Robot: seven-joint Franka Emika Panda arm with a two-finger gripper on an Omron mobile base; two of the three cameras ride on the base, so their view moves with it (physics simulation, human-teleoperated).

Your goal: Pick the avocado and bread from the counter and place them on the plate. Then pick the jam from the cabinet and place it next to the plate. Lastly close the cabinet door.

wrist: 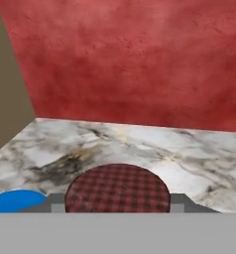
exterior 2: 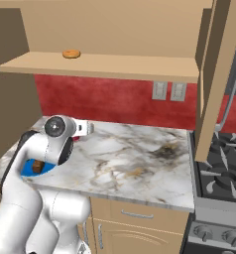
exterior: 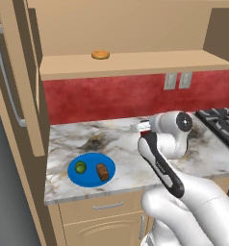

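The jam (wrist: 117, 188), a dark red jar with a chequered lid, sits between the fingertips (wrist: 177, 201) of my gripper (wrist: 117, 204), which is shut on it. The gripper (exterior: 139, 127) hovers low over the marble counter (exterior: 116, 144), right of the blue plate (exterior: 91, 169) and near the red back wall. On the plate lie the green avocado (exterior: 80, 167) and the brown bread (exterior: 103, 171). In the right base view the arm hides most of the plate (exterior 2: 28, 170). The cabinet (exterior: 131, 33) stands open, its door (exterior: 18, 86) swung out at the left.
An orange-tan ring pastry (exterior: 100, 55) lies on the cabinet shelf. A second open door (exterior 2: 216, 79) hangs at the right above the stove (exterior 2: 221, 171). Wall outlets (exterior 2: 168, 91) sit on the red backsplash. Drawers run under the counter's front edge.
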